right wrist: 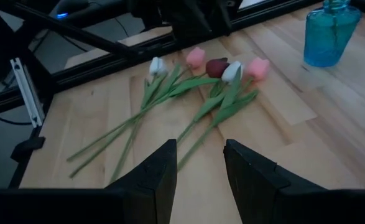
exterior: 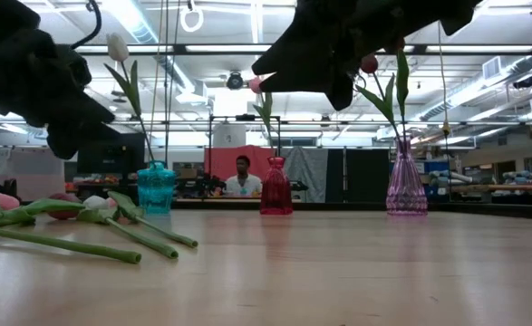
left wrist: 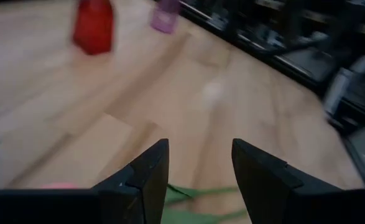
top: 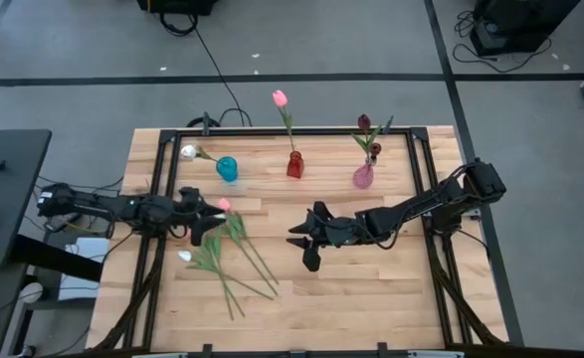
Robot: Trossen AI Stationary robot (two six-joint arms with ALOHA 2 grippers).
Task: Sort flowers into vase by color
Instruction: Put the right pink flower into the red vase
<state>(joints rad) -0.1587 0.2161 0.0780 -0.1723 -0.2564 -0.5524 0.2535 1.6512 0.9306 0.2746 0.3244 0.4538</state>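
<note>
Now | left tool point(left wrist: 198, 180): parted, empty, above loose flowers point(right wrist: 201, 99) | right tool point(right wrist: 199, 171): parted, empty, mid-table

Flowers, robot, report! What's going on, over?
Left gripper open, above loose flowers. Right gripper open, empty, mid-table. Blue vase, red vase, purple vase each hold tulips. Nothing in the way.

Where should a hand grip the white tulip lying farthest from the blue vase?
Grip the white tulip mid-stem, coming straight down from above. It lies flat on the table, its thin stem crossing other stems just below the leaves, and the head looks too soft to pinch.
</note>
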